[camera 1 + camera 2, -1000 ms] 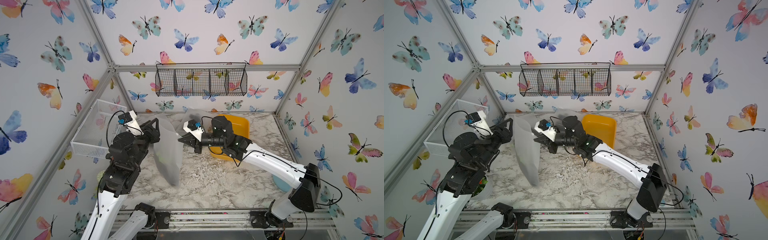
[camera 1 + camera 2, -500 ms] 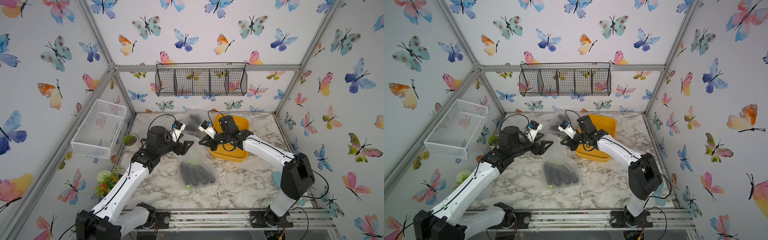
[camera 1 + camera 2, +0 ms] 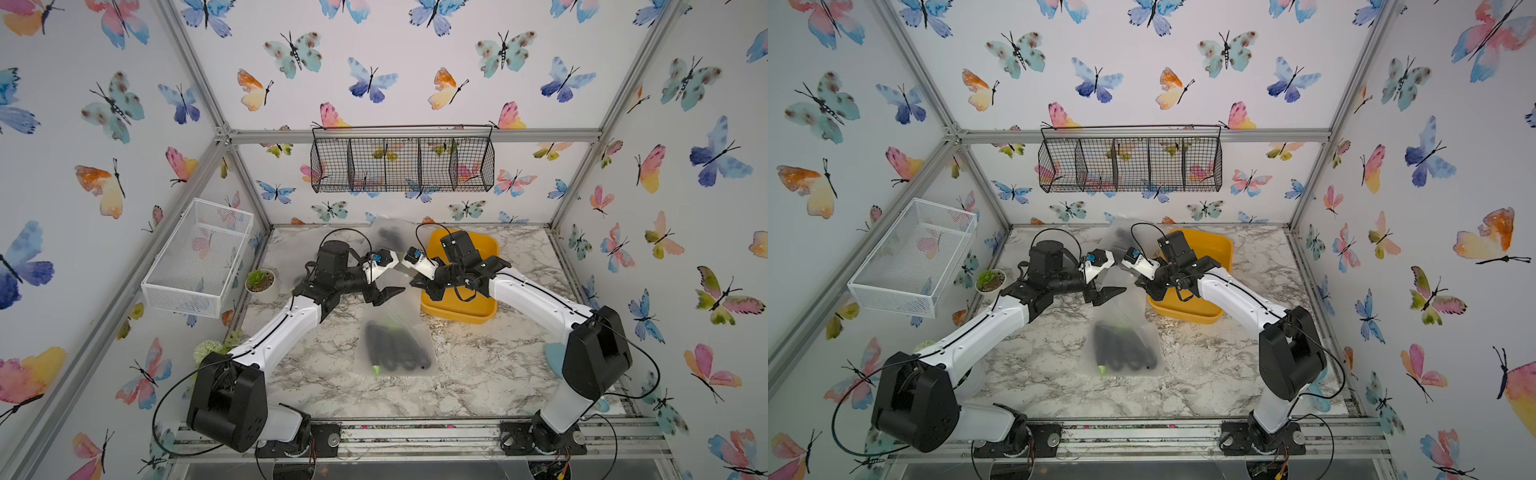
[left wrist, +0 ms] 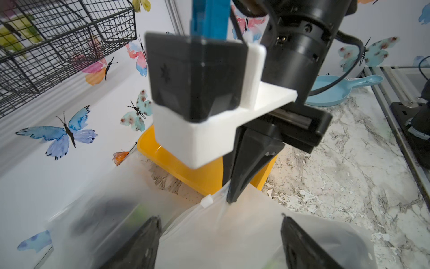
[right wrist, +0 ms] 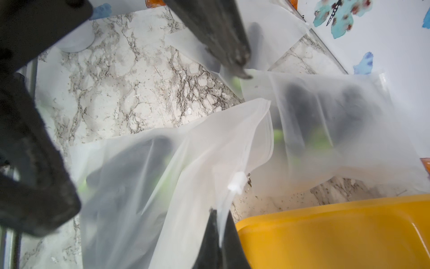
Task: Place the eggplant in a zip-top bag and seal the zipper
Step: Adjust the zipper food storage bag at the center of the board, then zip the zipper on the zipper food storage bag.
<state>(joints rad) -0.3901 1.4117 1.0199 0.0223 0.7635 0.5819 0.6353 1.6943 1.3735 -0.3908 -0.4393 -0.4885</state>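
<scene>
Dark eggplant (image 3: 390, 349) in frosted zip-top bag (image 3: 409, 328), centre frame.
Right gripper (image 4: 231, 198) pinches its corner; white slider (image 4: 207, 201) adjoins, facing wide-open left gripper (image 4: 220, 217).

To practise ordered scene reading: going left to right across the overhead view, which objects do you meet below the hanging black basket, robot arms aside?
White wire-mesh basket → small potted green succulent → frosted plastic zip-top bag mid-table, holding the dark eggplant → yellow plastic tub → pale blue pan, partly hidden.
</scene>
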